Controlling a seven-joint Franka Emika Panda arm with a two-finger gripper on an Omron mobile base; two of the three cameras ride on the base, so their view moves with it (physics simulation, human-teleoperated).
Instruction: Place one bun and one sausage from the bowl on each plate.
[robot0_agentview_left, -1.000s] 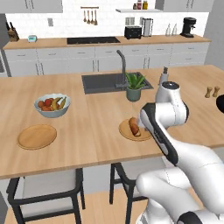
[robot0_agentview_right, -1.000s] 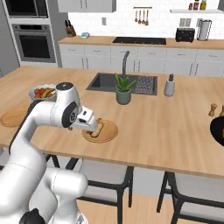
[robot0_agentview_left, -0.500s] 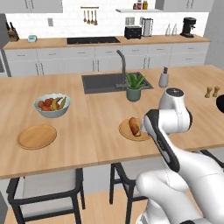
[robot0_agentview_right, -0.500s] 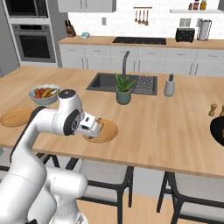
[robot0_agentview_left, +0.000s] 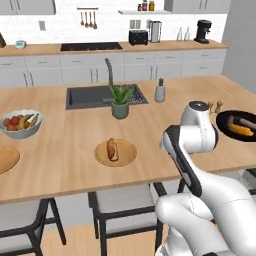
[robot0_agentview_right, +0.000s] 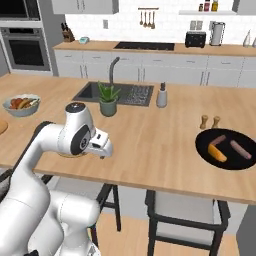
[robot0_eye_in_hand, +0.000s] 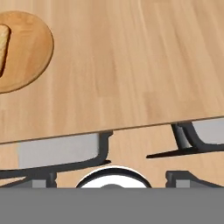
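Wooden plate (robot0_eye_in_hand: 19, 52) half cropped, bun (robot0_eye_in_hand: 2, 48) perhaps

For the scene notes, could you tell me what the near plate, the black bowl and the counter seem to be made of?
Plate: apparently wood, matte, tan like the counter with a darker rim. Bowl: uniformly black and dull, perhaps ceramic or plastic; the render leaves it open. Counter: light wood with visible plank lines and grain, satin finish.

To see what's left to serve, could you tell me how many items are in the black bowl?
3: a bun toward the left of the bowl and two sausages, one above it and one to its right, lying apart. Nothing seems hidden.
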